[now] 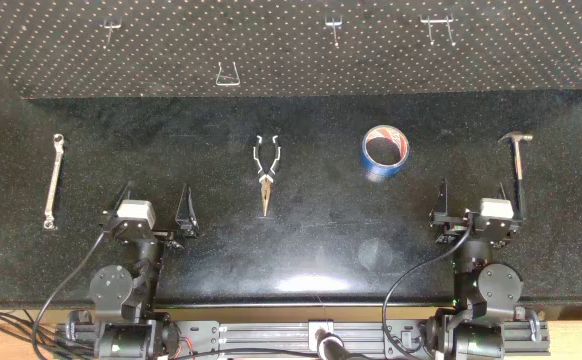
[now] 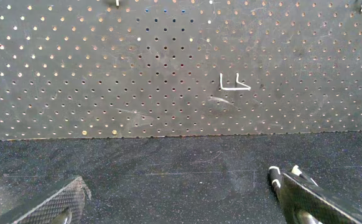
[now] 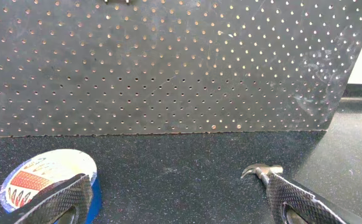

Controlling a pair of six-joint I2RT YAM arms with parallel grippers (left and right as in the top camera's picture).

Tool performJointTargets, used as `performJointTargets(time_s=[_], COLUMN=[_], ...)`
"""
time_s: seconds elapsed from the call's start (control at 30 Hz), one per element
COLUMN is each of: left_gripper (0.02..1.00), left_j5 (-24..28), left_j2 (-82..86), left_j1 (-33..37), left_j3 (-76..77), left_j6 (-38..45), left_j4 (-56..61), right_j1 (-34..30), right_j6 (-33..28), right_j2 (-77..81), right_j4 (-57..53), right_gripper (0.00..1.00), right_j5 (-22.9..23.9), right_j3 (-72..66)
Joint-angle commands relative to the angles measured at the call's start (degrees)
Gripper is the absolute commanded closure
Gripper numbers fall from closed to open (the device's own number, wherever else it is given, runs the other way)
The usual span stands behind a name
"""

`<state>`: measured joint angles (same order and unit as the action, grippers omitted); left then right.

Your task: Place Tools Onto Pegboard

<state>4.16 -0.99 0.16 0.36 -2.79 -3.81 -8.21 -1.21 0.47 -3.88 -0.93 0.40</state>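
From above, the dark perforated pegboard (image 1: 291,45) fills the twelve o'clock side, standing along the far edge of the black textured table mat (image 1: 321,215). All the tools lie on that mat and none is hung. The left gripper (image 1: 153,207) hovers at about eight o'clock of the table's middle, its jaws spread wide and empty. The right gripper (image 1: 472,205) sits at about four o'clock, jaws likewise apart with nothing between them. At three o'clock lies the black-handled hammer with a silver head (image 1: 518,170), head toward the board and handle just beside the right gripper's outer finger. At nine o'clock, well apart from the left gripper, the slim silver metal wrench (image 1: 52,182) lies running roughly twelve to six. The blue roll of tape with a red-and-white inner face (image 1: 384,153) rests between the middle and the hammer. Near the centre are the needle-nose pliers with pale handles (image 1: 265,172), handles splayed toward twelve and tip toward six. A small white wire hook (image 1: 228,75) hangs on the board at twelve o'clock of the pliers.
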Motion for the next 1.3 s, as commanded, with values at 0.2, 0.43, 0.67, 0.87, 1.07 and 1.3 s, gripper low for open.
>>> performJointTargets(time_s=[0.2, 0.43, 0.67, 0.87, 1.07, 1.3], left_gripper=[0.023, 0.025, 0.023, 0.025, 0.025, 0.025], left_j5=[1.7, 1.7, 1.7, 1.7, 1.7, 1.6], left_j2=[0.8, 0.8, 0.8, 0.8, 0.8, 0.8], left_j1=[-0.2, -0.2, -0.2, 2.0, -0.3, -1.5], left_j3=[0.0, 0.0, 0.0, 0.0, 0.0, 0.0], left_j6=[0.9, 1.0, 0.9, 0.9, 0.9, 1.0], left_j4=[-0.3, -0.3, -0.3, -0.3, -0.3, -0.3], right_j1=[-0.3, -0.3, -0.3, -0.3, -0.3, -0.3], right_j6=[-0.6, -0.6, -0.6, -0.6, -0.6, -0.6], right_j2=[-0.4, -0.4, -0.4, -0.4, -0.4, -0.4], right_j4=[-0.3, -0.3, -0.3, -0.3, -0.3, -0.3], right_gripper=[0.082, 0.082, 0.082, 0.082, 0.082, 0.082], right_j5=[0.5, 0.5, 0.5, 0.5, 0.5, 0.5], right_j3=[-0.2, -0.2, -0.2, -0.2, -0.2, -0.2])
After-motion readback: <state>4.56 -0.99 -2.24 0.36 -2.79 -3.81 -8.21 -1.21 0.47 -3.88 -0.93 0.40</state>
